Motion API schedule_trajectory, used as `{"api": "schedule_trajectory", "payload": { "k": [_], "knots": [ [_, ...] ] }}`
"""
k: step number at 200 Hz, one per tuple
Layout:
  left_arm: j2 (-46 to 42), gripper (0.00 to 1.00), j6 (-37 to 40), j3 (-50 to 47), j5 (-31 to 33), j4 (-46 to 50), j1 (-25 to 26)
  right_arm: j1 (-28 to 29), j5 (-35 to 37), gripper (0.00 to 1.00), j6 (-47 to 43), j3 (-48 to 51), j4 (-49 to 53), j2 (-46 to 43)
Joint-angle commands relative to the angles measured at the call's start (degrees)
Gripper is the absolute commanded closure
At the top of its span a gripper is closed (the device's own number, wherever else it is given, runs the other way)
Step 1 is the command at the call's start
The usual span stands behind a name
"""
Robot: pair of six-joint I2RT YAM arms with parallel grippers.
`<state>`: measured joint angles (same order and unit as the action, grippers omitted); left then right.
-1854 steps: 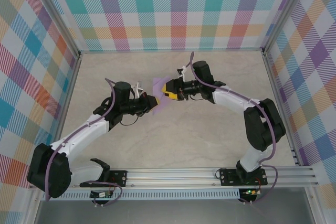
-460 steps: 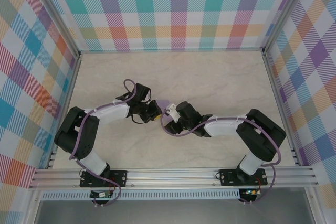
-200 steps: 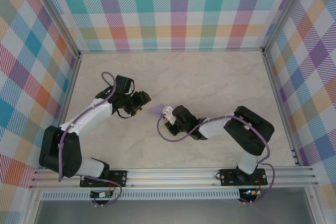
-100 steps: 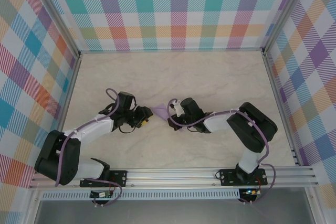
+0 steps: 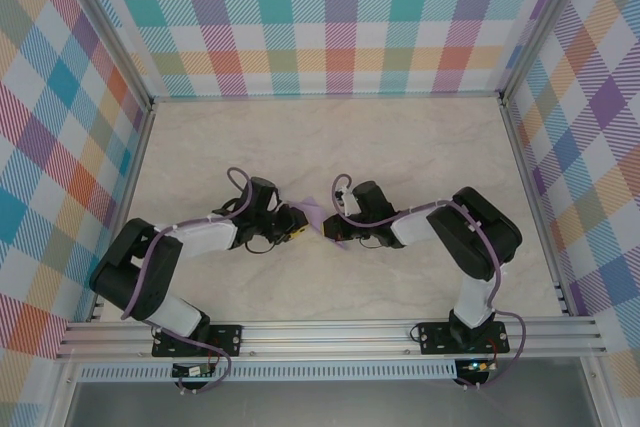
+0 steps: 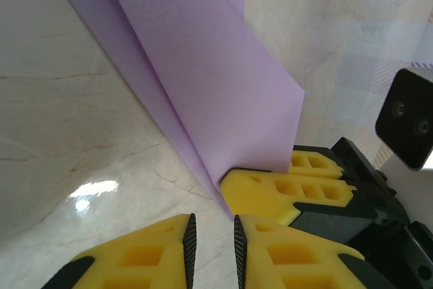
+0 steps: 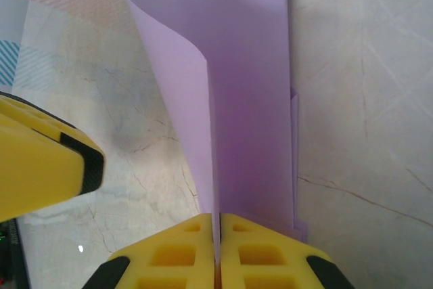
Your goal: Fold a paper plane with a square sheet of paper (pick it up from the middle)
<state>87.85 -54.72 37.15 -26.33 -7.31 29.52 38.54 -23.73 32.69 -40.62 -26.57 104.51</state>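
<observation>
Closing in over the last second, the left fingers (image 5: pixel 292 233) have come right up to the lavender paper (image 5: pixel 325 229), which the right fingers (image 7: pixel 169 262) hold near the middle of the worktop (image 5: pixel 400 147). From above, the two wrists meet tip to tip with the paper a small folded sliver between them, and the grip is too small to read. The left wrist view adds that the left fingers stand close, with a narrow slit between them and nothing in it. They sit just below the paper's creased lower corner, where the right fingers clamp its edge. The right wrist view shows those fingers pressed together on the folded paper, one layer curling leftward, with a left fingertip (image 7: pixel 40 167) just beside.
</observation>
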Motion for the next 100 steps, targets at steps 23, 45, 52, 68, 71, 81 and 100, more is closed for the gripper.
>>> {"api": "schedule_trajectory", "payload": {
  "k": [23,45,52,68,71,81,100],
  "knots": [
    [3.69,0.78,-0.39,2.98,-1.07,-4.16,1.33,-1.08,-3.87,0.93,3.60,-0.43,-1.42,1.43],
    [5.23,0.79,-0.39,3.70,-1.35,-5.34,1.42,-1.53,-4.35,0.93,3.97,-0.69,-0.67,1.76],
    [5.74,0.80,-0.39,3.85,-1.40,-5.43,1.51,-1.71,-4.49,0.93,4.20,-0.86,-0.37,1.96],
    [7.07,0.82,-0.30,4.14,-1.70,-5.91,1.60,-1.87,-4.65,0.94,4.49,-1.10,0.15,2.14],
    [7.28,0.82,-0.31,4.09,-1.79,-5.99,1.60,-1.91,-4.57,0.94,4.49,-1.11,0.27,2.21],
    [7.89,0.83,-0.29,4.11,-2.01,-6.39,1.68,-1.95,-4.48,0.95,4.66,-1.30,0.98,2.34],
    [8.60,0.83,-0.13,4.07,-2.06,-6.79,1.69,-1.98,-4.10,0.95,4.80,-1.59,1.60,2.63]
  ]
}}
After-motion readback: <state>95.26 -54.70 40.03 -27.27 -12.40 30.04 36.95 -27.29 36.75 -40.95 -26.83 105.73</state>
